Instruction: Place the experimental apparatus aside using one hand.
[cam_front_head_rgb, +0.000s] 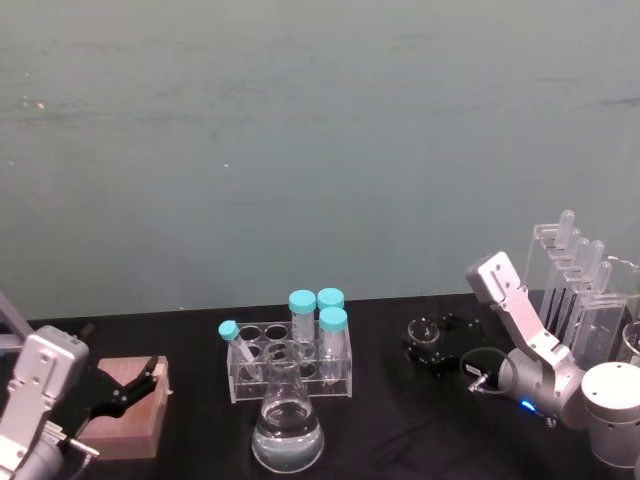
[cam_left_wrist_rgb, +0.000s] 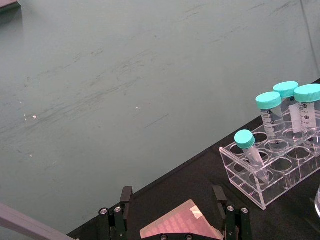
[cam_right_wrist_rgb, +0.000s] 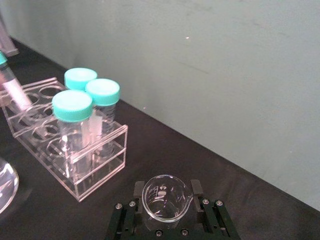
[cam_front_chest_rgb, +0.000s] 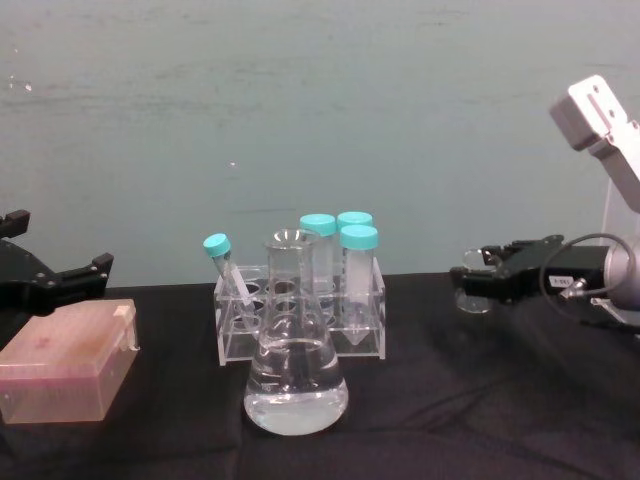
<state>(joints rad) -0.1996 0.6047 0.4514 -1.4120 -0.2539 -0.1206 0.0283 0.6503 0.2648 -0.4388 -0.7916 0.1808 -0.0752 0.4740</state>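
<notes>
Table (cam_front_head_rgb: 400, 420): black-covered, in front of a plain teal wall; everything stands on it.
Right arm (cam_front_head_rgb: 545, 365): silver-grey with a blue glow near its base, reaching in from the table's right side toward the middle.
Pipette stand (cam_front_head_rgb: 575, 285): tall clear acrylic, upright at the far right, behind the right arm.
Tube rack (cam_right_wrist_rgb: 100, 167): clear, at the table's centre; it holds three upright teal-capped tubes (cam_front_chest_rgb: 358, 275) and one tilted tube.
Box (cam_left_wrist_rgb: 180, 225): pinkish, on the left side of the table.
Conical flask (cam_front_chest_rgb: 296, 385): upright just in front of the rack, with clear liquid in its base.
Left gripper (cam_left_wrist_rgb: 171, 192): fingers spread wide, hovering above the box.
Right gripper (cam_right_wrist_rgb: 167, 186): right of the rack, its fingers pinching the beaker from both sides.
Small glass beaker (cam_right_wrist_rgb: 164, 200): upright and empty, between the right gripper's fingers, apparently lifted off the table.
</notes>
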